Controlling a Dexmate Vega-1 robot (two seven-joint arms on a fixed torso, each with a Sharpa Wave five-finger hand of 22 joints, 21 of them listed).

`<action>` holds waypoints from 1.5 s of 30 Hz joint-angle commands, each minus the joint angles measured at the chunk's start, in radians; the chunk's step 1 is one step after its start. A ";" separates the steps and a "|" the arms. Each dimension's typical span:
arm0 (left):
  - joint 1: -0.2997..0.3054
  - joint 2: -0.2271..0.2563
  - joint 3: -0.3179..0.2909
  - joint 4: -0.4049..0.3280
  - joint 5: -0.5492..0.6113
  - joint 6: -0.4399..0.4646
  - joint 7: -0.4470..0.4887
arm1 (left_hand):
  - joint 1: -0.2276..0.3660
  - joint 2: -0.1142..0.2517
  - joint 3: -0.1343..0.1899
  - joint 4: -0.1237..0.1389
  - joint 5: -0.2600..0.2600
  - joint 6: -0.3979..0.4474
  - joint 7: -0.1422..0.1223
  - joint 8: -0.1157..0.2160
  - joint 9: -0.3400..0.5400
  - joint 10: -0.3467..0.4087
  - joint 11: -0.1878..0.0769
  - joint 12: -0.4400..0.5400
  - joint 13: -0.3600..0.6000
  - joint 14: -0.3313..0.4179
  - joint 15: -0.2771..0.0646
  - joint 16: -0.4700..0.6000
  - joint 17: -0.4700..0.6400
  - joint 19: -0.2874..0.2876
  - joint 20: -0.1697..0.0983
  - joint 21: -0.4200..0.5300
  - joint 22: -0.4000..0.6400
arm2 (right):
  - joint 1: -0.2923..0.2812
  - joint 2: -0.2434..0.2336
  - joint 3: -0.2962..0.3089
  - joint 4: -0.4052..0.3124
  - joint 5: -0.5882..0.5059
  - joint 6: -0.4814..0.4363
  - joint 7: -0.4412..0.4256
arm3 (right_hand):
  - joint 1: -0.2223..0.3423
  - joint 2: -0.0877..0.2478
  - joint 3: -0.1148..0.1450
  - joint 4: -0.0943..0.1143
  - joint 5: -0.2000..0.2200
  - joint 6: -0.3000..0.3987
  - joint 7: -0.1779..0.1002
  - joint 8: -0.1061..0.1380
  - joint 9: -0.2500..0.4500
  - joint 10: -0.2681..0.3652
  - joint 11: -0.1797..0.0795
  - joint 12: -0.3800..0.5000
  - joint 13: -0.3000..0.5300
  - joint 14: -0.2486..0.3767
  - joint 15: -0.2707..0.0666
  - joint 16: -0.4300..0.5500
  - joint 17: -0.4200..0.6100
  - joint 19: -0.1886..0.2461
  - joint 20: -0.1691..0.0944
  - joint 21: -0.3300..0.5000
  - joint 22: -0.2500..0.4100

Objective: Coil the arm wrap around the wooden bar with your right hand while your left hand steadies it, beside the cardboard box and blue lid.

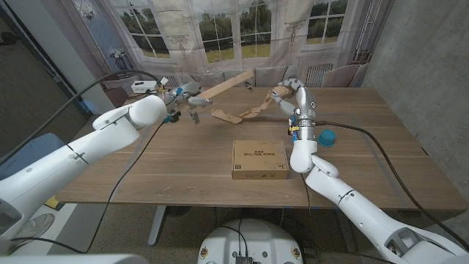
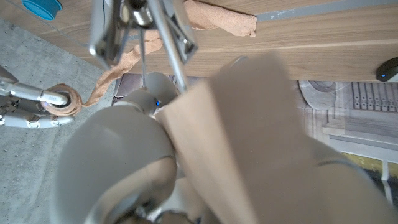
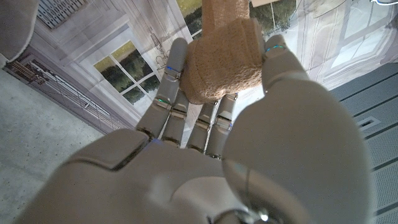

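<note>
Slanting up rightward: wooden bar [image 1: 223, 86]

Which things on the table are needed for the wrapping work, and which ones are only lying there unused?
Needed:
wooden bar, gripped by the left hand
arm wrap, its roll held in the right hand

Only lying there:
cardboard box
blue lid

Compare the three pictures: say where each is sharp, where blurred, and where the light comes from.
Head view: sharp throughout, room light from above. Left wrist view: the bar and the left hand close to the lens are blurred, the table beyond is sharper. Right wrist view: the wrap in the right hand is fairly clear, the nearest part of the hand soft.
</note>
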 commanded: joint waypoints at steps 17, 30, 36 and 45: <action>-0.257 -0.175 0.216 0.236 0.072 -0.112 -0.175 | -0.001 0.016 0.065 -0.060 0.009 -0.008 0.011 0.027 -0.008 0.008 -0.007 0.007 0.003 -0.001 -0.007 0.008 0.009 0.003 -0.026 0.003 0.005 | -0.185 -0.121 0.171 -0.344 0.005 0.041 0.002 | 0.357 0.351 0.006 -0.001 -0.008 0.020 -0.002 -0.006 0.004 0.237 0.056 0.014 0.014 0.474 -0.311 -0.015 0.027 -0.021 -0.113 0.039 -0.007; -0.342 -0.243 0.275 0.334 0.093 -0.184 -0.226 | 0.000 0.014 0.062 -0.063 0.008 -0.009 0.008 0.037 -0.009 0.006 -0.003 0.007 0.003 0.000 -0.001 0.002 -0.001 0.001 -0.025 0.001 0.000 | -0.409 -0.206 0.375 -0.680 0.019 -0.136 0.141 | 0.357 0.348 0.006 -0.001 -0.008 0.022 -0.003 -0.010 0.005 0.238 0.056 0.014 0.015 0.479 -0.311 -0.023 0.042 -0.025 -0.117 0.059 -0.013; -0.394 -0.289 0.314 0.409 0.094 -0.230 -0.274 | 0.002 0.014 0.059 -0.063 0.006 -0.012 0.009 0.040 -0.011 0.004 -0.005 0.006 0.003 -0.002 -0.001 0.008 0.008 0.000 -0.024 0.002 0.000 | -0.482 -0.229 0.468 -0.782 0.058 -0.180 0.209 | 0.357 0.347 0.006 -0.002 -0.008 0.026 -0.001 -0.010 0.005 0.240 0.058 0.013 0.012 0.480 -0.311 -0.026 0.046 -0.027 -0.118 0.065 -0.016; -0.489 -0.371 0.381 0.530 0.112 -0.297 -0.355 | 0.004 0.013 0.053 -0.065 0.001 -0.014 0.009 0.047 -0.015 0.002 -0.003 0.007 0.003 -0.007 0.002 0.009 0.022 -0.001 -0.023 -0.003 -0.007 | -0.512 -0.227 0.541 -0.845 0.125 -0.167 0.255 | 0.360 0.346 0.007 -0.003 -0.007 0.028 0.001 -0.013 0.006 0.243 0.060 0.013 0.010 0.481 -0.311 -0.032 0.056 -0.029 -0.119 0.079 -0.021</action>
